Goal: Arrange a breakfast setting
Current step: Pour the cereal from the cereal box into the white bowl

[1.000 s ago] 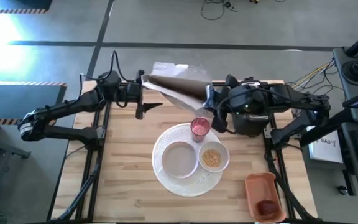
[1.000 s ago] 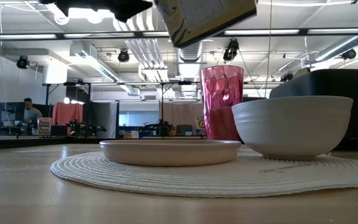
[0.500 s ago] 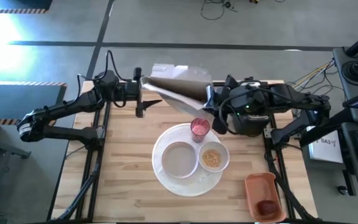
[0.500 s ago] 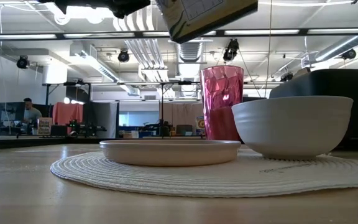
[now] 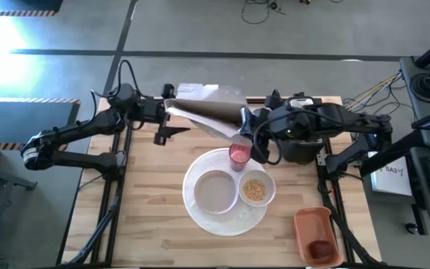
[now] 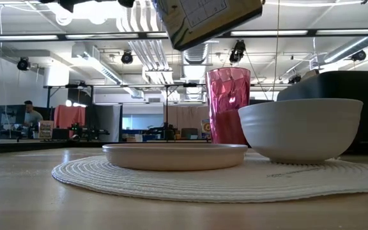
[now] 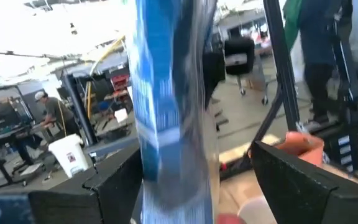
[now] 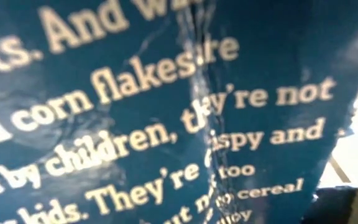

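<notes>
A blue cereal box (image 5: 207, 118) with a white inner bag (image 5: 198, 91) hangs tilted over the table's far middle; its corner shows in the low view (image 6: 206, 19). My right gripper (image 5: 249, 128) is shut on the box's right end. My left gripper (image 5: 166, 112) is open, with a finger on either side of the box's left end (image 7: 173, 112). Below, a white plate (image 5: 215, 193), a small white bowl (image 5: 256, 190) of orange-tan cereal and a pink cup (image 5: 240, 155) stand on a round white mat (image 5: 200, 217). A dark red fruit (image 5: 321, 248) lies in the orange tray. No toast shows. My right gripper holds the cereal box by its right end (image 5: 242, 124), slanting down from the table's right. The box itself fills the right wrist view (image 8: 166, 124) and hides the fingers. The box is lifted clear and tilted, with this end above the pink cup.
The black toaster (image 5: 302, 148) stands under my right arm at the far right and shows behind the bowl in the low view (image 6: 337, 86). The orange-red tray (image 5: 313, 230) sits at the near right corner. Bare wood lies at the table's left and near side.
Both grippers and the cereal box have shifted a little toward the table's left edge. The box stays lifted and tilted, and its right end now hangs nearer the pink cup.
</notes>
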Controlling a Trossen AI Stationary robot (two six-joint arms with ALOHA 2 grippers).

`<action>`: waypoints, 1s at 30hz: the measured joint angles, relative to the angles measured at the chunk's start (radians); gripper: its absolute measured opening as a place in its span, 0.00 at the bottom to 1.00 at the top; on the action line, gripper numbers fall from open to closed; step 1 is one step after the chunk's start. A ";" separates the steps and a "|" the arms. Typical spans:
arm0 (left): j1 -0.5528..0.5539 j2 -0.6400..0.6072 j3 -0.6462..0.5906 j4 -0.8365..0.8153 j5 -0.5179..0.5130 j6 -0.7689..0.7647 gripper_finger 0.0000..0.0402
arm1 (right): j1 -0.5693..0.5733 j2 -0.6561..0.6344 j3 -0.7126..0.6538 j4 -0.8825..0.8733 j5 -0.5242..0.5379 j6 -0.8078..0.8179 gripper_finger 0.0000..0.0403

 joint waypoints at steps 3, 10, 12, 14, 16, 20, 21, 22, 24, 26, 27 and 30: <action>-0.003 0.001 0.000 0.039 0.013 -0.023 0.68 | 0.000 0.002 0.000 0.000 -0.001 -0.001 0.37; -0.015 0.003 0.000 0.055 0.020 -0.030 0.68 | 0.000 0.026 0.000 0.038 -0.024 -0.037 0.37; -0.024 0.010 0.000 0.056 0.020 -0.044 0.68 | 0.000 0.031 0.000 0.052 -0.028 -0.047 0.37; -0.033 0.020 0.000 0.057 0.020 -0.086 0.68 | 0.000 0.038 0.000 0.054 -0.026 -0.057 0.37; -0.046 0.033 0.000 0.072 0.009 -0.125 0.68 | 0.000 0.040 0.000 0.059 -0.028 -0.068 0.37; -0.070 0.056 0.000 0.080 -0.046 -0.118 0.63 | 0.000 0.052 0.000 0.082 -0.047 -0.080 0.37; -0.075 0.059 0.000 0.081 -0.054 -0.116 0.60 | 0.000 0.052 0.000 0.080 -0.049 -0.077 0.37; -0.077 0.061 0.000 0.082 -0.058 -0.116 0.55 | 0.000 0.053 0.000 0.076 -0.047 -0.077 0.37; -0.083 0.068 0.000 0.082 -0.059 -0.120 0.44 | 0.000 0.051 0.000 0.077 -0.049 -0.073 0.37; -0.085 0.070 0.000 0.081 -0.058 -0.129 0.31 | 0.000 0.051 0.000 0.080 -0.051 -0.069 0.37; -0.085 0.070 0.000 0.082 -0.058 -0.139 0.23 | 0.000 0.051 0.000 0.082 -0.051 -0.070 0.37; -0.085 0.068 0.000 0.084 -0.057 -0.183 0.13 | 0.000 0.049 0.000 0.087 -0.055 -0.067 0.37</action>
